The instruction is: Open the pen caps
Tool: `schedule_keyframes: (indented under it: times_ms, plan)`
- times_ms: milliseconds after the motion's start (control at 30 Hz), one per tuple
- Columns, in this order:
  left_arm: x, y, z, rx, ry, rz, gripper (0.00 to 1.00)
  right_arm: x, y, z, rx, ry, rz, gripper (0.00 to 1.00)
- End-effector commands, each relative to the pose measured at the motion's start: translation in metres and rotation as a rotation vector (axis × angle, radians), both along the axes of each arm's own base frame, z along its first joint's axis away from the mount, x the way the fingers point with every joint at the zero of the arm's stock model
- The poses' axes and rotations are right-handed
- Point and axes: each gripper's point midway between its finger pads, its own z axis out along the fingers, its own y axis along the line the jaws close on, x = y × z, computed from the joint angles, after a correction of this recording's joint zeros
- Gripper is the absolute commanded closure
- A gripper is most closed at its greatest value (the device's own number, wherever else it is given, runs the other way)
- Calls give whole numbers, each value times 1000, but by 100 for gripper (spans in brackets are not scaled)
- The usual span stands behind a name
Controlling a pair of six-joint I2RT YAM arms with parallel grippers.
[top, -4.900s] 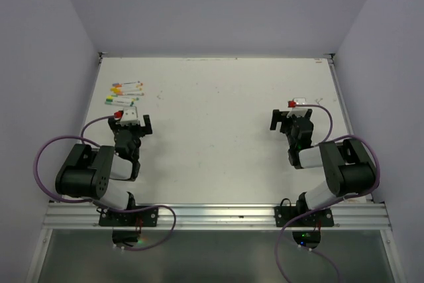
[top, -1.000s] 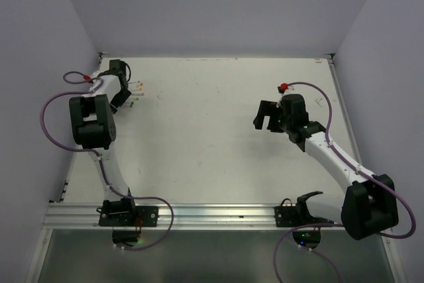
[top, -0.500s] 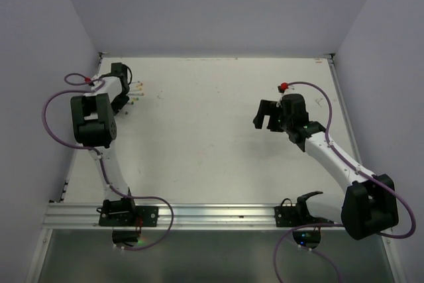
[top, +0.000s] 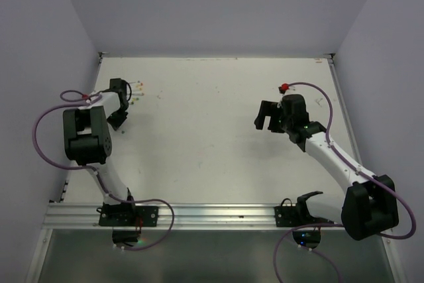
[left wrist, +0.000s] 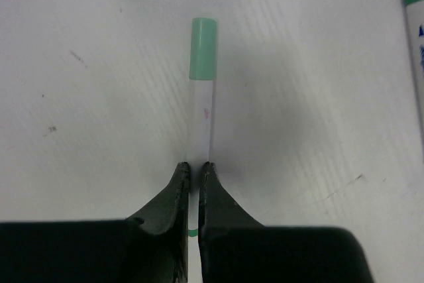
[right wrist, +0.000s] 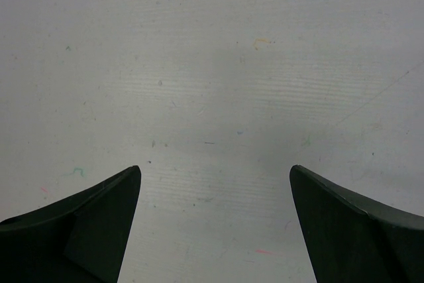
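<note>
In the left wrist view a thin white pen (left wrist: 205, 117) points away from me, with a pale green pen cap (left wrist: 203, 49) on its far end. My left gripper (left wrist: 195, 168) is shut on the pen's body, well behind the cap. A second pen (left wrist: 415, 38) with a green end runs down the right edge. From above, the left gripper (top: 120, 117) sits at the table's far left, beside the other pens (top: 137, 88) with small coloured tips. My right gripper (top: 265, 116) hangs open right of centre, over bare table, with nothing between its fingers (right wrist: 106, 210).
The white table (top: 212, 130) has a raised left edge (top: 89, 104) close to the left arm. Purple cables (top: 46, 137) loop out from both arms. Grey walls enclose the back and sides.
The left gripper has closed on the white pen and shifted slightly toward the near side, away from the pen cluster. The right arm has moved too, and its gripper is higher.
</note>
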Motion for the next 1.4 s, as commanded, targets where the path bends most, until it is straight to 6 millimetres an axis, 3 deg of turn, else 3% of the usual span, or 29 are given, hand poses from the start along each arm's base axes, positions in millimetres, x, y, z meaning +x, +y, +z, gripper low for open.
schedule_keyframes:
  times_ms: [0, 67, 100, 133, 167, 200, 233, 333, 367, 400, 433, 467, 533, 567, 633, 667, 833, 900, 933, 1100, 1267, 1367]
  plan:
    - [-16, -11, 26, -51, -82, -11, 100, -1, 10, 16, 64, -19, 29, 1]
    - [-7, -23, 44, -84, -180, -97, 100, -2, 19, 16, 108, -9, 57, 1]
    - [-9, -29, 64, -83, -256, -139, 100, -4, 28, 16, 144, 9, 92, 1]
    - [-4, -46, 75, -111, -297, -242, 100, -5, 32, 11, 162, 33, 102, 1]
    - [11, -55, 111, -97, -446, -318, 100, -4, 37, 12, 182, 43, 116, 1]
    - [11, -77, 114, -157, -489, -426, 100, -5, 42, 11, 201, 52, 134, 1]
    - [22, -96, 134, -149, -577, -553, 100, -6, 47, 9, 223, 68, 154, 2]
    - [18, -150, 172, -240, -774, -814, 100, -12, 66, 17, 318, 61, 223, 5]
    - [7, -162, 170, -273, -800, -878, 100, -12, 70, 20, 349, 37, 240, 6]
    - [2, -194, 182, -349, -871, -1018, 100, -14, 77, 25, 399, 36, 245, 7]
    - [-1, -214, 197, -370, -953, -1109, 100, -19, 85, 31, 443, 27, 281, 7]
    - [-14, -229, 188, -423, -965, -1169, 100, -25, 89, 32, 470, 31, 295, 7]
    - [-36, -264, 194, -545, -1023, -1313, 100, -23, 105, 51, 529, -33, 330, 7]
    - [-49, -272, 180, -594, -1011, -1330, 100, -22, 112, 58, 543, -59, 352, 8]
    - [-69, -294, 186, -677, -1080, -1394, 100, -26, 127, 64, 568, -59, 377, 8]
    - [-82, -300, 174, -713, -1071, -1399, 100, -26, 133, 68, 581, -64, 387, 9]
    - [-117, -334, 162, -796, -1030, -1479, 100, -31, 170, 76, 635, -80, 403, 15]
    - [-123, -336, 155, -801, -1018, -1462, 100, -30, 183, 72, 615, -73, 400, 18]
    - [-126, -338, 155, -819, -1022, -1453, 100, -38, 196, 71, 617, -66, 430, 20]
    - [-138, -344, 137, -880, -988, -1394, 100, -46, 222, 74, 626, -99, 451, 28]
    - [-145, -343, 119, -896, -925, -1362, 100, -46, 226, 77, 626, -139, 414, 37]
    - [-147, -344, 120, -912, -930, -1357, 100, -46, 230, 77, 633, -148, 410, 41]
